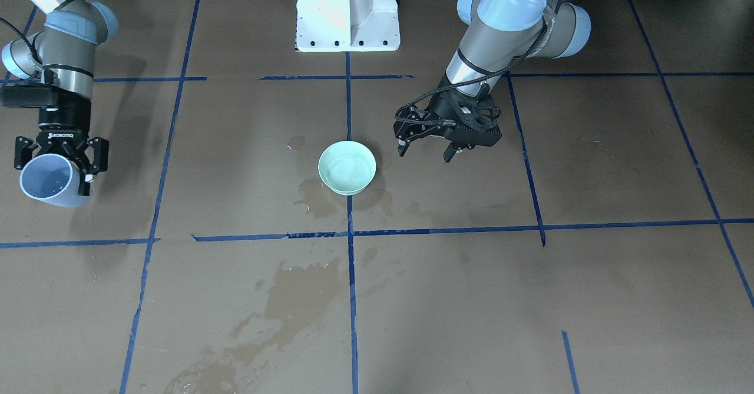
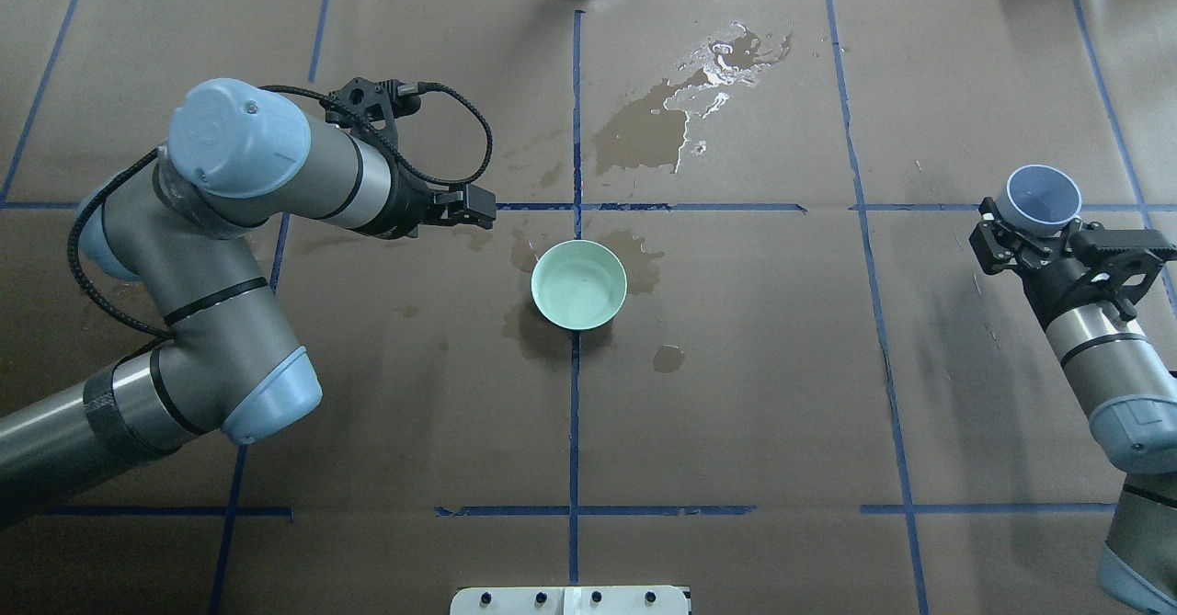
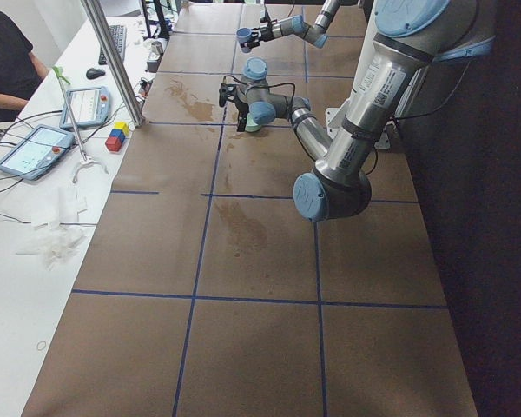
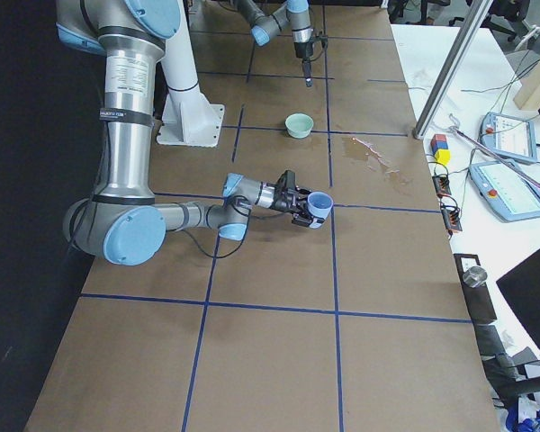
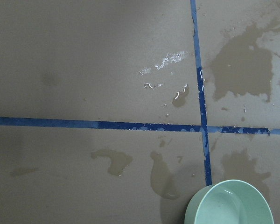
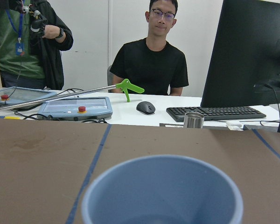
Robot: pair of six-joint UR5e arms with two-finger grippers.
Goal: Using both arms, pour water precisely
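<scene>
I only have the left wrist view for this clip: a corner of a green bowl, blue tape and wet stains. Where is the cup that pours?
Observer: The blue-grey cup sits in the right gripper, far out on the robot's right of the bowl and not over it.
Operator: How is it held?
Observer: Roughly upright, with its mouth up. I cannot tell whether it holds water.
Operator: And my own gripper, is anything in it?
Observer: No. The left gripper is open and empty, and it hovers beside the bowl on the robot's left of it.
</scene>
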